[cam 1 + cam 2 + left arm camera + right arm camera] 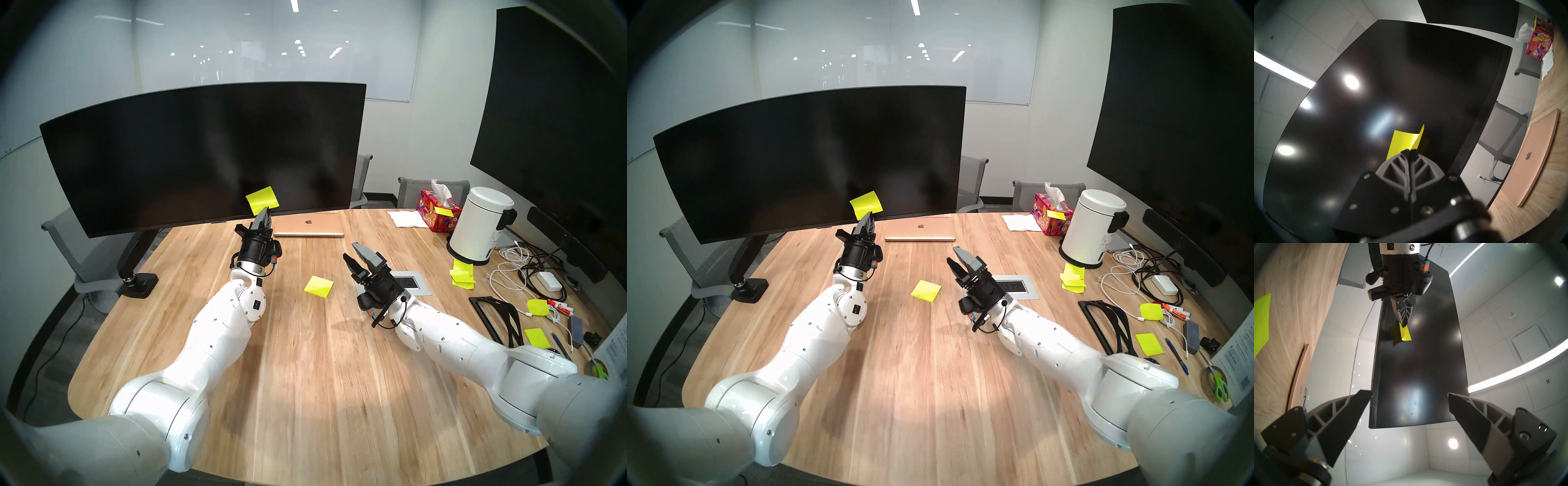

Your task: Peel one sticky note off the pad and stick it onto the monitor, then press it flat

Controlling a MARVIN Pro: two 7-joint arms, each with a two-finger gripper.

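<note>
Close before the lower right part of the curved monitor [203, 152], the fully closed left gripper [265, 211] pinches the sticky note [262, 199] by its lower edge and should bring its sticky side flat against the glass, while the right gripper [359, 258] waits wide open and empty above the table [305, 373], beside the pad [319, 286].

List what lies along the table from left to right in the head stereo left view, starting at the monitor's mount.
Monitor mount base → pad → power outlet panel → white canister → white power adapter.
</note>
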